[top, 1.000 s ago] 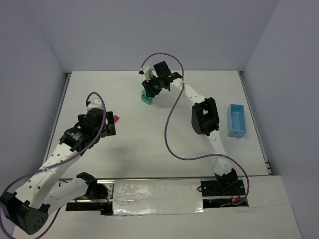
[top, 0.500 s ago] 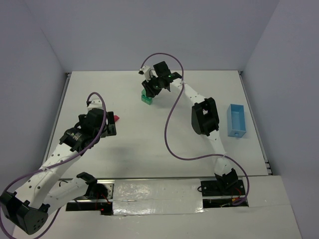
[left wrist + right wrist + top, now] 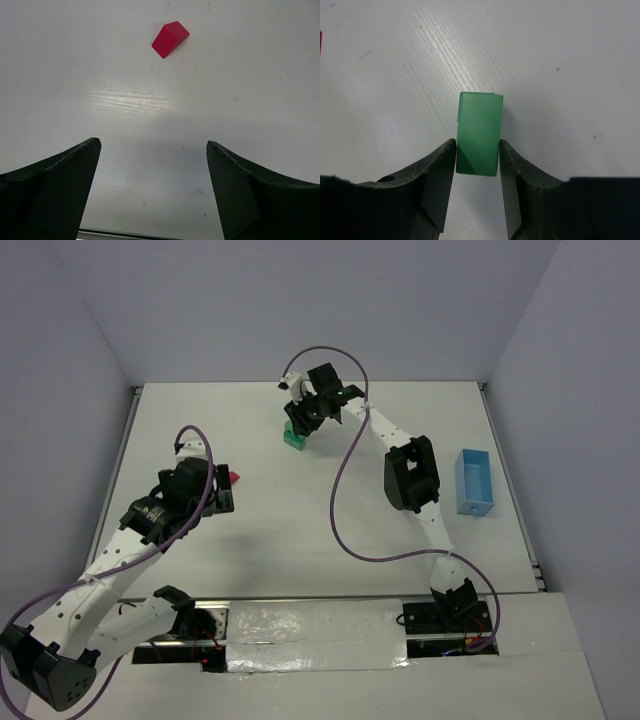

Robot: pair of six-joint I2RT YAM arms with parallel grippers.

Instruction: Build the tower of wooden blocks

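Right gripper (image 3: 477,150) is pinching the green block (image 3: 479,120) on the far table (image 3: 300,530), likely steadying the tower's base, while left gripper (image 3: 152,150) is hovering spread before the red wedge (image 3: 170,39).

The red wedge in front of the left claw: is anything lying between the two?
Nothing visible. In the left wrist view, only white table surface lies between the open left gripper and the red wedge, which sits ahead, apart from the fingers.
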